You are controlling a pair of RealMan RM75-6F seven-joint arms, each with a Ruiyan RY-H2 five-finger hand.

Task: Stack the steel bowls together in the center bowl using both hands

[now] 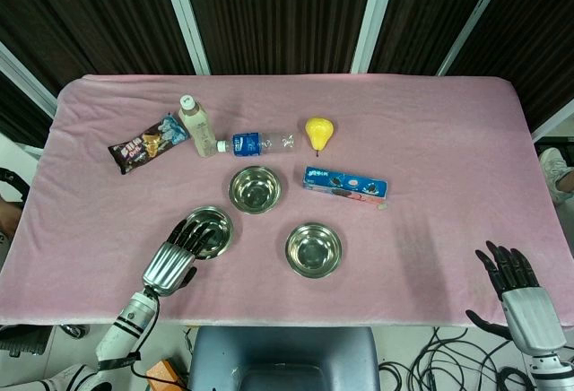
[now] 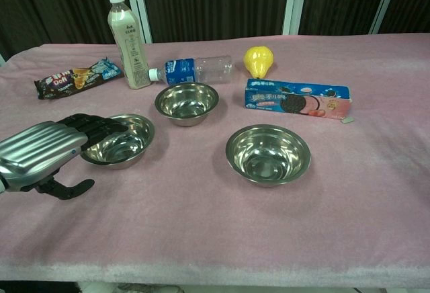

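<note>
Three steel bowls sit on the pink cloth: a left bowl [image 1: 208, 230] [image 2: 121, 140], a back middle bowl [image 1: 255, 188] [image 2: 187, 102] and a right bowl [image 1: 313, 249] [image 2: 268, 153], all upright, empty and apart. My left hand [image 1: 175, 256] [image 2: 47, 150] lies at the left bowl's near-left side. Its fingers [image 2: 101, 126] stretch over the rim and its thumb [image 2: 67, 187] stays outside, low on the cloth. The bowl rests flat, not lifted. My right hand [image 1: 513, 282] hovers at the table's front right with fingers spread, holding nothing, far from the bowls. The chest view does not show it.
Behind the bowls are a snack packet [image 1: 148, 143], an upright milky bottle [image 1: 196, 125], a water bottle lying on its side [image 1: 260, 143], a yellow pear [image 1: 318, 131] and a blue biscuit box [image 1: 345, 184]. A chair back [image 1: 282, 355] stands at the table's front edge.
</note>
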